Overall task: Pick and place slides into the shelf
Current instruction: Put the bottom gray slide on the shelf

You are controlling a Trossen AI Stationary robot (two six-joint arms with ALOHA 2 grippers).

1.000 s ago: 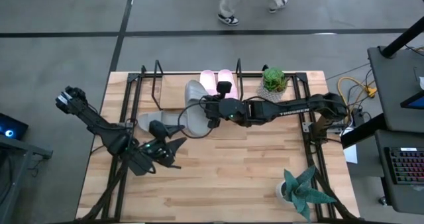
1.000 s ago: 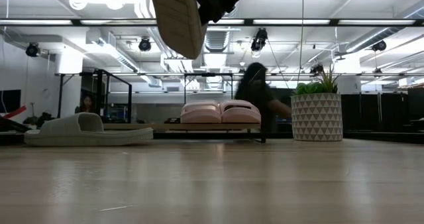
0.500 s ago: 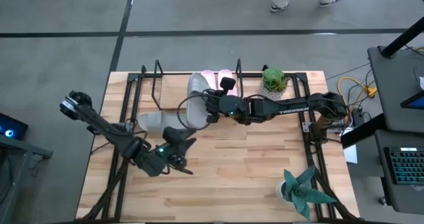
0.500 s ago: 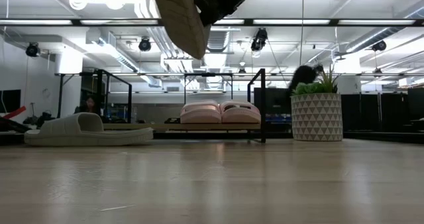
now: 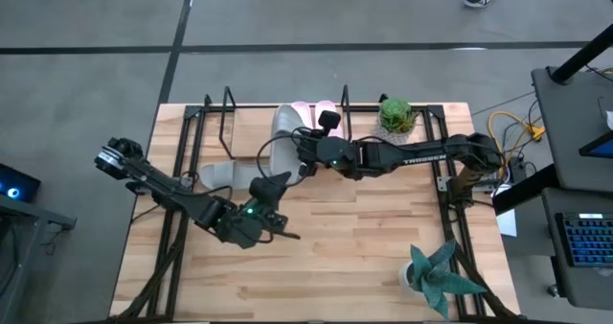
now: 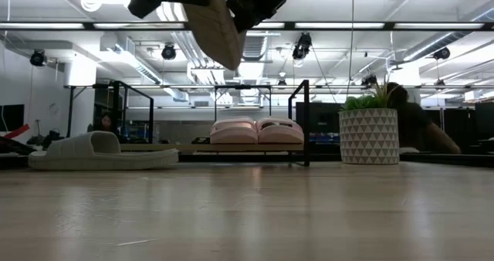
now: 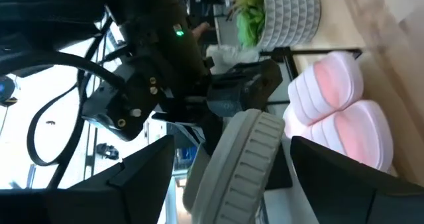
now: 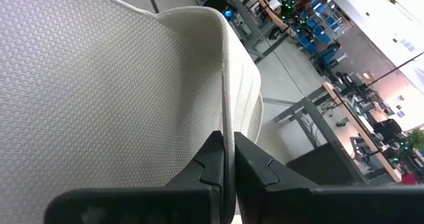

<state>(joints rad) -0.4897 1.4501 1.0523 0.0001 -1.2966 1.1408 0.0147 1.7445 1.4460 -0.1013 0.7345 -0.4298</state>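
My right gripper [image 5: 305,153] is shut on a grey-green slide [image 5: 283,144] and holds it high over the table's middle, in front of the shelf [image 5: 251,123]. The pale pink pair [image 5: 313,110] sits on the shelf board [image 6: 193,147]. The other grey-green slide [image 5: 218,177] lies sole-down on the table at the left. My left gripper [image 5: 280,209] is open just near of the raised slide [image 7: 246,159], touching nothing. My right gripper pinches the edge of the slide's strap [image 8: 227,128] between its two fingers, one inside the strap and one outside. The fingers reach in roughly level from the table's right. The slide [image 6: 210,20] hangs tilted, sole toward the left, clear of table and shelf.
A potted plant in a patterned white pot [image 5: 396,116] stands at the shelf's right end. A second plant [image 5: 436,276] is at the near right corner. Black frame rails [image 5: 448,204] run along both table sides. A person [image 6: 421,130] moves in the room behind.
My left gripper has swung toward the table's right and a little down, rolling as it went, and now sits just near of the raised slide. The slide in my right gripper has turned slightly and stays aloft.
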